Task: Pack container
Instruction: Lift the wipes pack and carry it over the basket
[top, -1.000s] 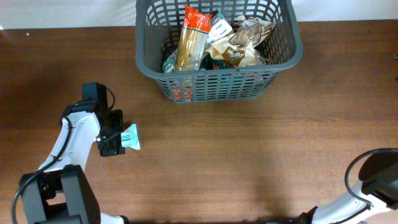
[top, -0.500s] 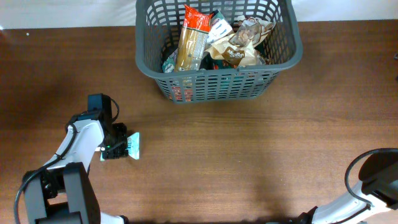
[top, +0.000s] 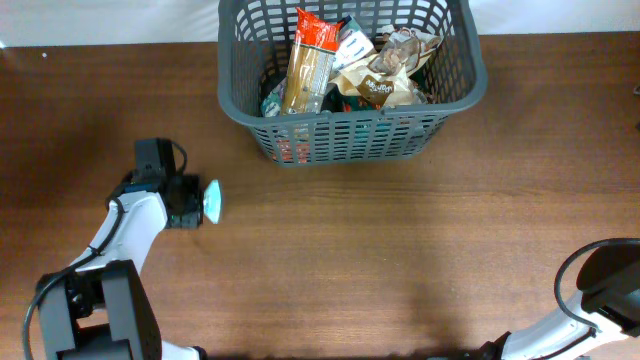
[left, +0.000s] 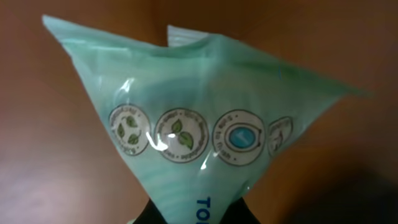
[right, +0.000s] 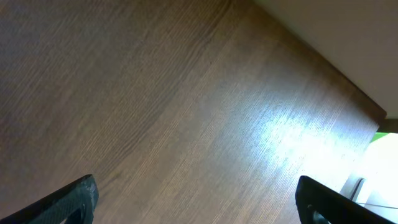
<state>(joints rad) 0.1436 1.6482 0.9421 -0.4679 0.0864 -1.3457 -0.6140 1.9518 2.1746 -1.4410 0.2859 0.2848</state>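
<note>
A pale green packet (top: 212, 199) with round leaf marks fills the left wrist view (left: 199, 118). My left gripper (top: 192, 199) is shut on the packet's narrow lower end, and the dark fingertips (left: 163, 214) press in from both sides. The packet is turned edge-on at the table's left. The container (top: 350, 135), a dark grey slotted basket, stands at the back middle, well apart from the packet. My right gripper (right: 199, 205) is open over bare wood, holding nothing.
The container holds several packets, among them a tall orange pasta bag (top: 308, 62) and a beige snack bag (top: 385, 78). The right arm's base (top: 605, 290) sits at the bottom right corner. The table's far edge meets a white wall.
My left gripper has closed on the green packet and shifted a little toward the far side. The packet, flat on the table before, now stands edge-on. The right arm has not moved.
</note>
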